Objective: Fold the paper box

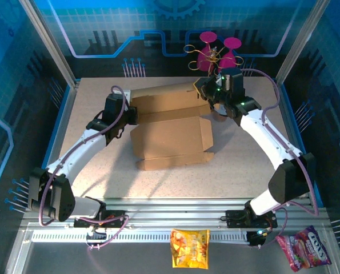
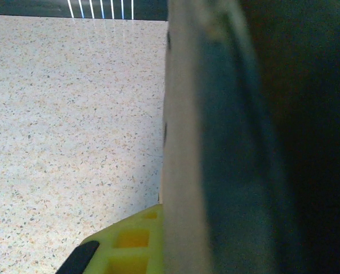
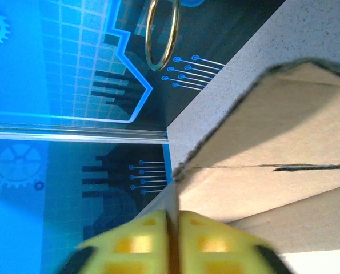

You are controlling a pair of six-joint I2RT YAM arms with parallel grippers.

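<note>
the right gripper [image 3: 174, 221] has its two yellow fingers pressed together on a thin edge of the paper box [image 1: 170, 137], with only the cardboard between them; in the top view it sits at the far right end of the box's raised back panel. the left gripper [image 1: 130, 112] is at the box's far left edge. its wrist view shows one yellow finger [image 2: 132, 242] lying against a blurred cardboard edge, and the other finger is hidden in the dark beyond the sheet, so i cannot tell whether this gripper is clamped or merely touching. counted: two arms, two grippers and one paper box. the box is a single brown creased sheet lying in the middle of the speckled table [image 1: 244, 165] between the two arms, with a broad panel flat on the surface, a narrow flap along its near edge, and a long panel standing up at the far side where both grippers meet it. nothing rests on the flat panel. behind the box, near the back wall, stand two magenta goblet-shaped objects [image 1: 207, 39] with gold wire loops around them, and one gold ring [image 3: 161, 34] hangs in the right wrist view. two snack packets lie on the metal ledge in front of the arm bases, one yellow [image 1: 190, 248] near the middle and one pink and purple [image 1: 304, 250] at the right; their contents are hidden
</note>
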